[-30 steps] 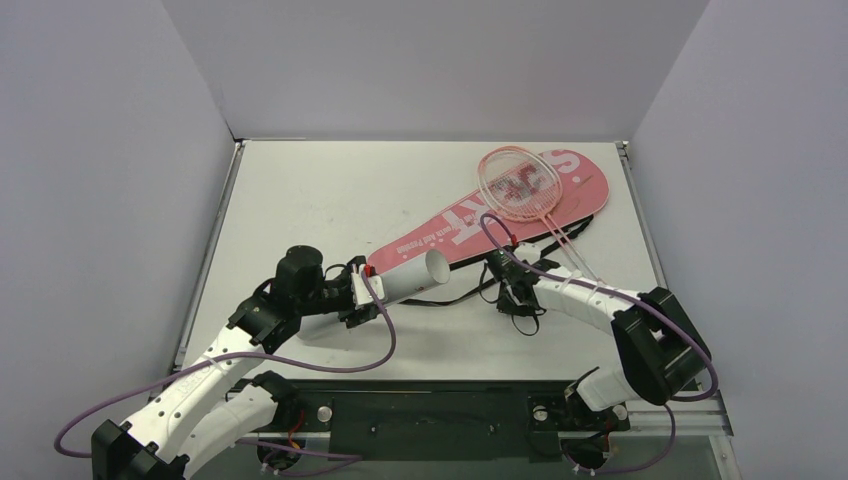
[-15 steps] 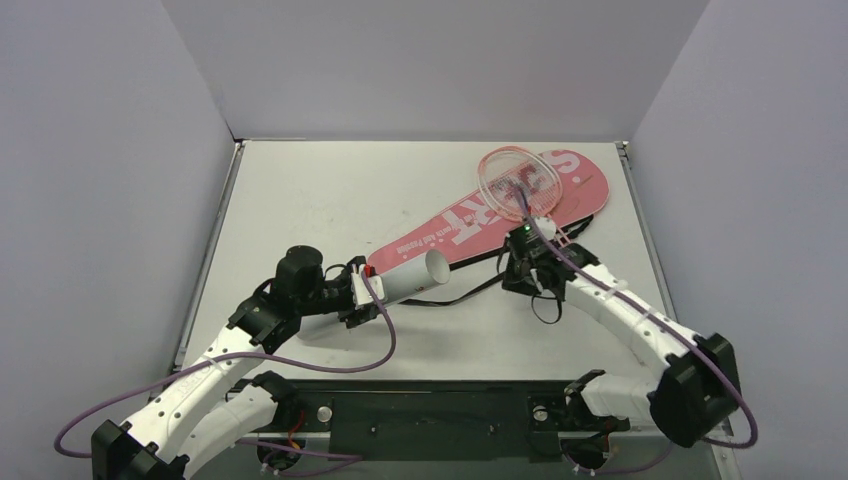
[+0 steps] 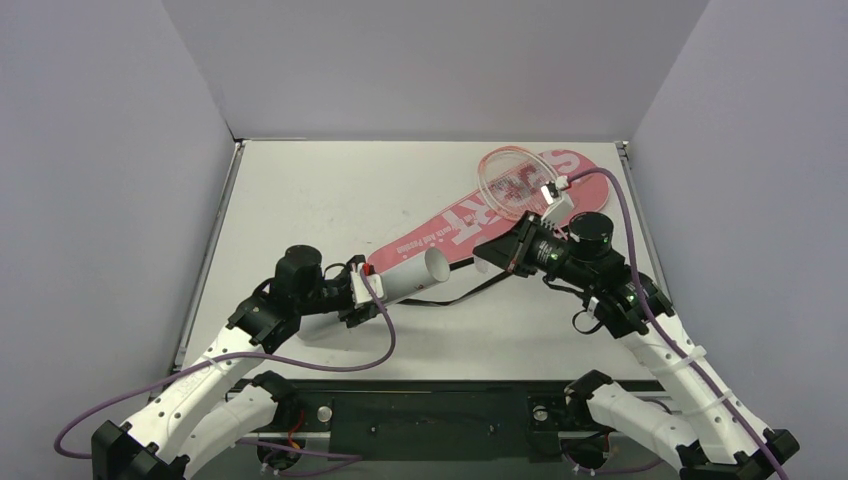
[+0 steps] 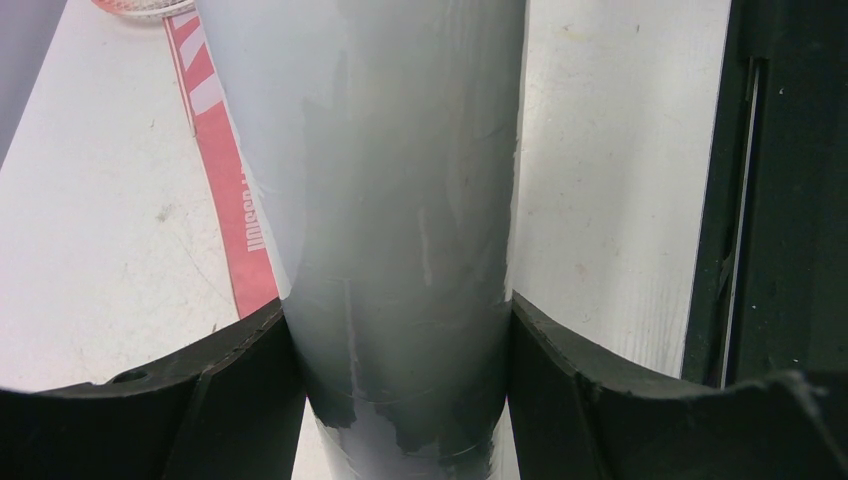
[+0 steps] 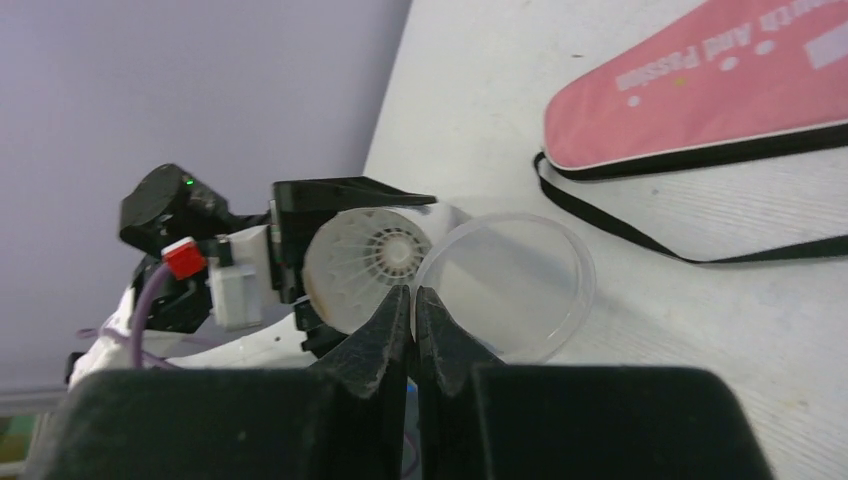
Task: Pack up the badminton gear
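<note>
1. L gripper (image 3: 362,290): jaws spread wide and clamped round the tube (image 3: 405,280) near its middle. L wrist cam shows the curved black jaws hugging both sides.
2. Tube: smooth white cylinder, scuffed w/ peeling patches by the grip. Long axis runs straight out from L gripper, w/ the open mouth pointing away from it, toward R gripper (image 5: 412,300).
3. R gripper: jaws pressed together, pinching the rim of a clear lid (image 5: 510,280). The lid is a thin, round, see-through plastic disc, held on edge just beside the tube mouth and not on it.
4. Shuttlecock (image 5: 375,262): white ribbed skirt round a small hub, sitting in the tube mouth right ahead of R fingertips. Only R wrist cam shows it. Top cam gives just the mouth's rim, L wrist cam just the tube wall.
5. Strap (image 5: 640,235): thin black band, loose on the table (image 3: 320,200) past the lid.
6. Cover (image 3: 445,235): flat, pink, racket-shaped, w/ white "SPORT" lettering. Long axis is diagonal, narrow end just beyond the tube, wide end out past R wrist.
7. Racket (image 3: 510,180): thin pink oval frame w/ strings, lying on the cover's wide end, farthest from both grippers. The shaft is hidden by R arm. Seen whole in top cam only.
</note>
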Controlling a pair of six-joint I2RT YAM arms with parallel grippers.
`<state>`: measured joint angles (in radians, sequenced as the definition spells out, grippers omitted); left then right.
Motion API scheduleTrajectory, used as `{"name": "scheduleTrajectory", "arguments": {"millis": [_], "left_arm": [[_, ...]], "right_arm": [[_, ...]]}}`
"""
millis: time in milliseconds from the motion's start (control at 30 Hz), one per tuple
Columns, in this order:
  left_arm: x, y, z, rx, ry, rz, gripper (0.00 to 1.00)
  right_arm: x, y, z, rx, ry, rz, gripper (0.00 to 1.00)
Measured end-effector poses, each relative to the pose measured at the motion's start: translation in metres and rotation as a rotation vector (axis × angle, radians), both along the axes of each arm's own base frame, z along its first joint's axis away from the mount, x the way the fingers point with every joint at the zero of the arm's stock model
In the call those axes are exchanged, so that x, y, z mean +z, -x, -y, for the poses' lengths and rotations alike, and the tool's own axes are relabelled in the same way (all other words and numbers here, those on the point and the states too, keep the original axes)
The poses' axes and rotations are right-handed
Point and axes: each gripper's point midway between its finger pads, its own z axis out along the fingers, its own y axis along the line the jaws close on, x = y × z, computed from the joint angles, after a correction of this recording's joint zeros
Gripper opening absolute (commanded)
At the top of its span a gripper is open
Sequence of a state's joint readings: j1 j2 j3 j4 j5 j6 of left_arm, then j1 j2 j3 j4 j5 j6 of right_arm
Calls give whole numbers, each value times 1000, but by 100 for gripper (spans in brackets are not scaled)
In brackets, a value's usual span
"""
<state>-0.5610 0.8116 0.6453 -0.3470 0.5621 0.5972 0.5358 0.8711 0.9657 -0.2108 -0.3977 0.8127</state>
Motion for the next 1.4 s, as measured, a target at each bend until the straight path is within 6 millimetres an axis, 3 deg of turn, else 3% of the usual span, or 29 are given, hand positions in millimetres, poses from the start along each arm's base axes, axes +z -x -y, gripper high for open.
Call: {"name": "scheduleTrajectory", "arguments": {"millis": [100,367,633,900,1400], "left_arm": [[0,1,0,-4,2,-2,0],[1,3,2,-24,7,0,0],[1,4,3,-31,9,0,0],[2,5,4,-38,12,0,0],[2,5,4,-40,12,0,0]], "right_arm": [[16,6,-15,61,-74,15,0],[33,19,-52,210,-128,16,0],[46,28,-65,259,-181,34,0],[44,28,-67,266,-179,28,0],[19,21,-71,261,-121,-21,0]]}}
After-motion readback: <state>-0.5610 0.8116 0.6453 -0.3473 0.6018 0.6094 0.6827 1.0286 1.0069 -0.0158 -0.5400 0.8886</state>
